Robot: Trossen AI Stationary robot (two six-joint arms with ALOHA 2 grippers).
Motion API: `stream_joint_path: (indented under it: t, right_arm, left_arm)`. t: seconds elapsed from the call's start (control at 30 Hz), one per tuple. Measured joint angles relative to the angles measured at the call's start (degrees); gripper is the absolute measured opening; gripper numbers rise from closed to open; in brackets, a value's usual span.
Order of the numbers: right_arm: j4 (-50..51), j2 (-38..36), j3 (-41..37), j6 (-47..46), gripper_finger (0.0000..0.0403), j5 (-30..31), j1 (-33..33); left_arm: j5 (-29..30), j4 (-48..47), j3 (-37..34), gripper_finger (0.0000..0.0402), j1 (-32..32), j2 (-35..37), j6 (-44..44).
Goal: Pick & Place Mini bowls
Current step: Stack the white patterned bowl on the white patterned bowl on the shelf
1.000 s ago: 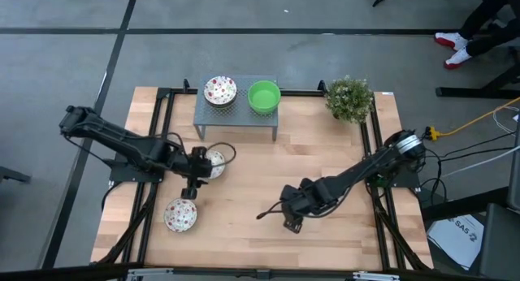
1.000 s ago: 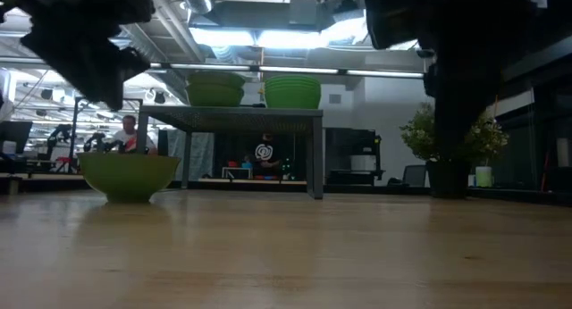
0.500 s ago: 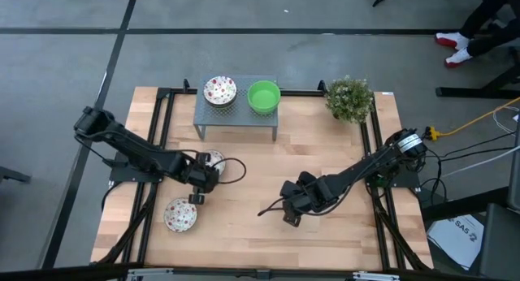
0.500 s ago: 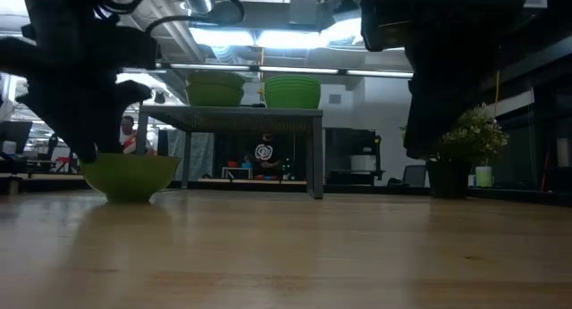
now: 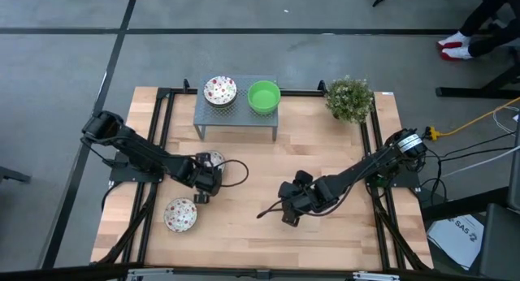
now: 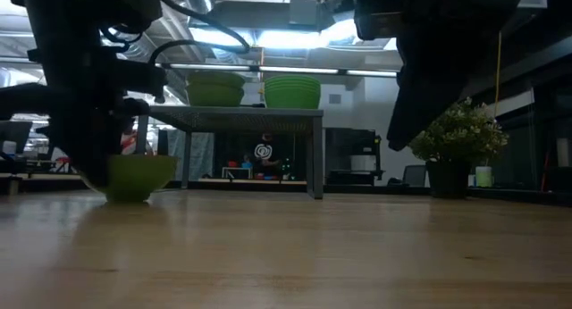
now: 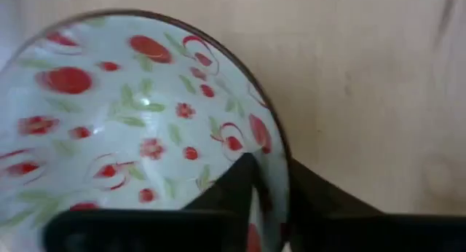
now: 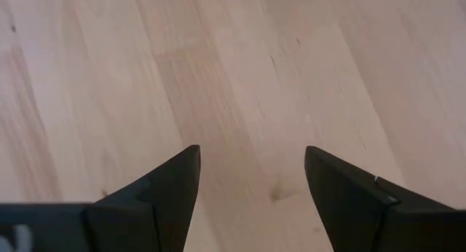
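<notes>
A mini bowl [image 5: 214, 159], white inside with a red-and-green pattern and green outside [image 6: 138, 177], stands on the wooden table at middle left. My left gripper [image 5: 203, 179] has come down on its near rim and is shut on it. A second patterned mini bowl [image 5: 180, 214] sits on the table nearer the front. A patterned mini bowl [image 5: 220, 90] and a plain green one [image 5: 263, 97] rest on the grey shelf [image 5: 236, 114] at the back. My right gripper [image 5: 287, 218] hangs open over bare table right of centre. My left gripper [image 7: 271, 168] pinches the bowl's rim [image 7: 277, 146], one finger inside the bowl [image 7: 233, 190] and one outside [image 7: 320, 205]. The fingers come from above, slanting down. The bowl stands upright with its base on the table.
A small bushy plant [image 5: 349, 98] stands at the back right corner. Black frame rails run along the table's left [image 5: 154, 151] and right [image 5: 375, 183] sides. Bare wood lies between the two arms. A person [image 6: 264, 153] shows in the room behind the table.
My left gripper has sunk onto the patterned bowl at middle left, tipping more steeply down, and its fingers have drawn together on the rim. The bowl has stayed in place. My right gripper has turned a little where it hangs.
</notes>
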State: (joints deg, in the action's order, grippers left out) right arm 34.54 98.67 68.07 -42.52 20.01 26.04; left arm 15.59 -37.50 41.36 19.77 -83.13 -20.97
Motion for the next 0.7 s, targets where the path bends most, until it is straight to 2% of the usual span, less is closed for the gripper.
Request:
stream_joint_path:
  t: [0.1,0.23,0.4,0.6,0.7]
  right_arm:
    - [0.3,0.0,0.0,1.4,0.0245,0.0,0.0]
    - [0.6,0.0,0.0,3.6,0.0245,-0.6,0.0]
    - [0.4,0.0,0.0,7.8,0.0245,-0.8,0.0]
    - [0.0,0.0,0.0,11.5,0.0245,-7.4,0.0]
    - [-0.6,0.0,0.0,15.1,0.0245,-7.6,0.0]
  left_arm:
    - [2.0,-0.1,0.2,0.0016,0.1,0.2,-3.8]
    - [2.6,-0.1,0.6,0.0014,0.4,0.1,-5.3]
    - [1.1,0.3,3.1,0.0009,0.9,0.0,-2.3]
    - [1.4,0.6,6.4,0.0008,0.9,-0.1,3.0]
    - [1.5,1.2,8.0,0.0008,0.9,-0.1,5.5]
